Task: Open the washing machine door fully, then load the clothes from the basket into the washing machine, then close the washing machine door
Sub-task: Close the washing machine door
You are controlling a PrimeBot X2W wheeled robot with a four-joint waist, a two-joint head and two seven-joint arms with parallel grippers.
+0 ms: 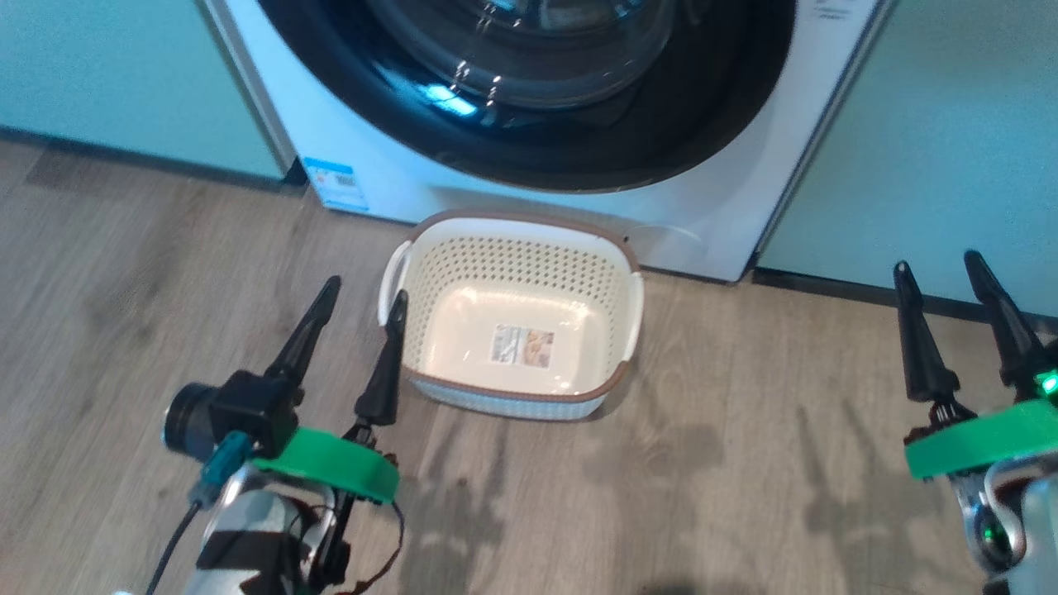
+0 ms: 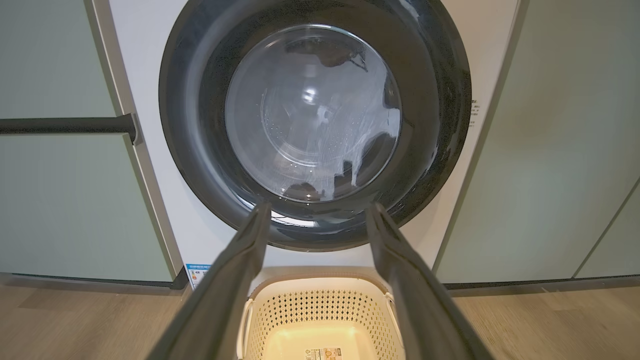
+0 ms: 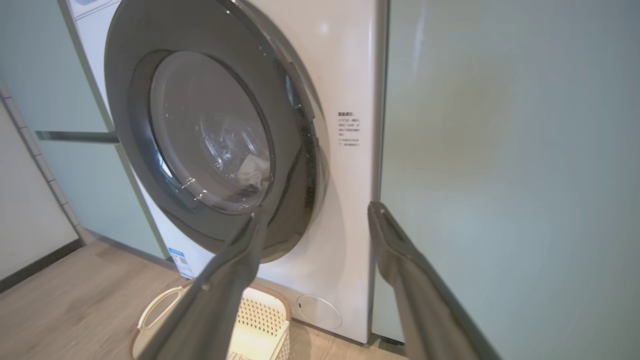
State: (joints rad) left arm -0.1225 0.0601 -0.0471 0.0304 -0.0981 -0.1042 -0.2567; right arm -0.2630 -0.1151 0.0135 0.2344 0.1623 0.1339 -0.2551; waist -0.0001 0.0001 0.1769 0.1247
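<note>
Floor of grey-brown wood planks (image 1: 124, 273) carries the small rectangular cream plastic basket (image 1: 512, 264) with perforated sides and a brown rim, at the centre of my head view. Its bare bottom shows a paper label (image 1: 522, 345).

Just behind it at twelve o'clock stands the big white front-loading washing machine (image 1: 372, 149). Its large round glossy black door (image 2: 185, 100), with a bulging clear glass bowl, stands slightly ajar, its right edge away from the machine's front. Through the glass, in my right wrist view, a pale shape (image 3: 252, 175) sits low in the drum; I cannot tell whether it is fabric.

A blue sticker (image 1: 335, 183) sits at ten o'clock from the basket, on the machine's lower corner. Pale green cabinets (image 1: 124, 74) flank the machine at nine and three o'clock.

My left jaws, at eight o'clock from the basket, stand apart and hold nothing, one tip just beside the basket's white handle. My right jaws, at three o'clock and well apart from the basket, are likewise spread and hold nothing.
</note>
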